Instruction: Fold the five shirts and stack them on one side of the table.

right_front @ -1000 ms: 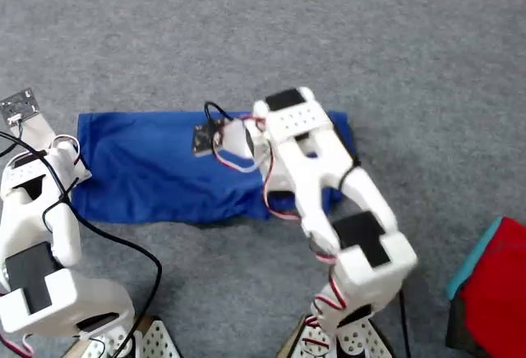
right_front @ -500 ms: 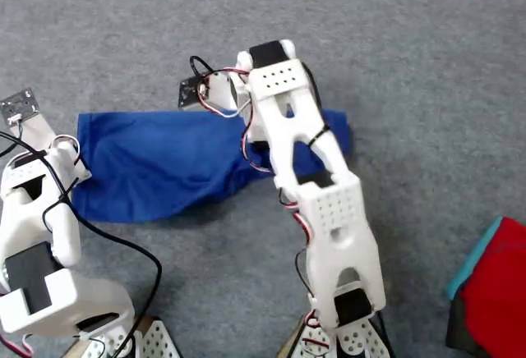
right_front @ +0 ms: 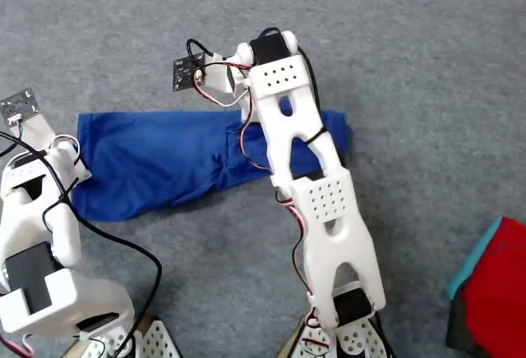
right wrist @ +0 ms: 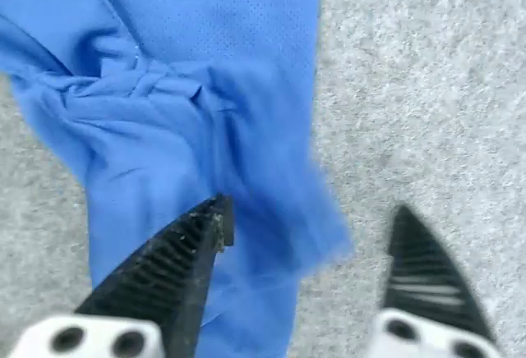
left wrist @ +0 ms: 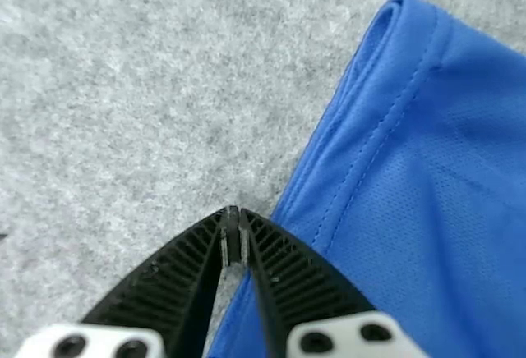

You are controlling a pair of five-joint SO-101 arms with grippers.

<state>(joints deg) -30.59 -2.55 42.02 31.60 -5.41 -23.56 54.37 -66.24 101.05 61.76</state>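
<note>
Since my right hand [right wrist: 316,210] swung toward twelve o'clock and opened, the blue shirt [right_front: 156,169] lies half-folded; left hand [left wrist: 233,214] closed.

The blue shirt [right_front: 156,169] is thin mesh cloth, finely pitted, with a faint sheen and stitched hems; it is soft and wrinkles where it bunches. The table cover [right_front: 411,62] is grey felt-like fabric, matt, fuzzy and rough. The left arm [right_front: 33,235] and right arm [right_front: 325,210] have shells of smooth white plastic, lightly glossy, one panel dotted with holes. The left gripper [left wrist: 233,231] and right gripper [right wrist: 312,208] have matt black plastic fingers [left wrist: 164,284] with ribbed inner faces. The red pile [right_front: 501,292] is matt cloth.
</note>
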